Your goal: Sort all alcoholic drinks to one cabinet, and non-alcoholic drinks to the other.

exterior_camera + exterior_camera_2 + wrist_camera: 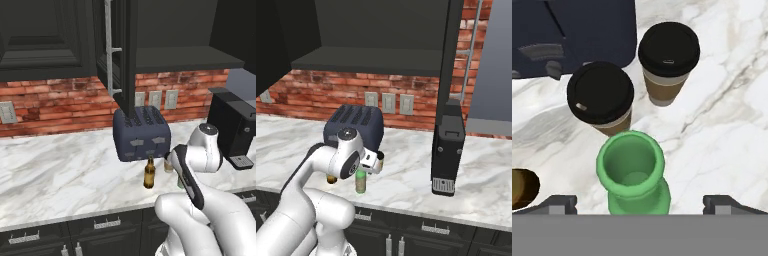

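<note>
From straight above, the hand view looks into the mouth of the green bottle (631, 167), which stands upright on the marble counter. My gripper (641, 202) is open, one fingertip on each side of the neck and well apart from it. Just beyond the bottle stand two tan coffee cups with dark lids, one close (600, 95) and one farther right (668, 52). The amber bottle (149, 173) stands in front of the toaster; its body (522, 187) shows at the left edge. My arm partly covers the green bottle (360, 181).
A dark blue toaster (141, 133) sits behind the drinks. A black coffee machine (235, 127) stands to the right. Above, an upper cabinet is open with a bare shelf (371, 61), its door (122, 50) swung out over the toaster.
</note>
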Robot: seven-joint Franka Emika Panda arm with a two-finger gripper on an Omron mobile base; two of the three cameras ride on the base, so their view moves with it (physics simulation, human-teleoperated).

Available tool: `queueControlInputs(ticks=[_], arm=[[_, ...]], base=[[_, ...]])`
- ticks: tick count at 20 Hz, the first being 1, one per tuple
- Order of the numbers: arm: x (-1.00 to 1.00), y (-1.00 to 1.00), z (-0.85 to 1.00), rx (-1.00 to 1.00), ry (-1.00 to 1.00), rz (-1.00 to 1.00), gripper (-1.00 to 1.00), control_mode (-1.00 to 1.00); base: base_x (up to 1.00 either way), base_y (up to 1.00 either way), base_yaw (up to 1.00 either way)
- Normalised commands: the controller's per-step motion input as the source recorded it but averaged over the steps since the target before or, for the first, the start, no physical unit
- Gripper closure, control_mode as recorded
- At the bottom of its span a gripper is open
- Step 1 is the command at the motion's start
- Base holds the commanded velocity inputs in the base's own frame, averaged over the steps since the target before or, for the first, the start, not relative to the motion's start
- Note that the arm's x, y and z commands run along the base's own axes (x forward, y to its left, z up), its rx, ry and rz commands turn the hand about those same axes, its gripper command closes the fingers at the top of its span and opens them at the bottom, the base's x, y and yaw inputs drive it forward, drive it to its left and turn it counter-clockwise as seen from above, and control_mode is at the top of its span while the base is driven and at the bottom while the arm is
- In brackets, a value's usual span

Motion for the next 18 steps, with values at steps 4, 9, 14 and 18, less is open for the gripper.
queueControlInputs(ticks=[4, 9, 14, 18], arm=[[0.05, 0.01, -0.32, 0.00, -0.05, -0.01, 1.00, -1.00], [0.11, 0.09, -0.31, 0.00, -0.13, 0.00, 1.00, -1.00], [0.12, 0.16, -0.37, -0.01, -0.19, 0.00, 1.00, -1.00], [0.01, 0.23, -0.33, -0.05, -0.12, 0.01, 1.00, -1.00]], base=[[0.00, 0.00, 0.00], [0.00, 0.00, 0.00], [0.00, 0.00, 0.00], [0.00, 0.00, 0.00]])
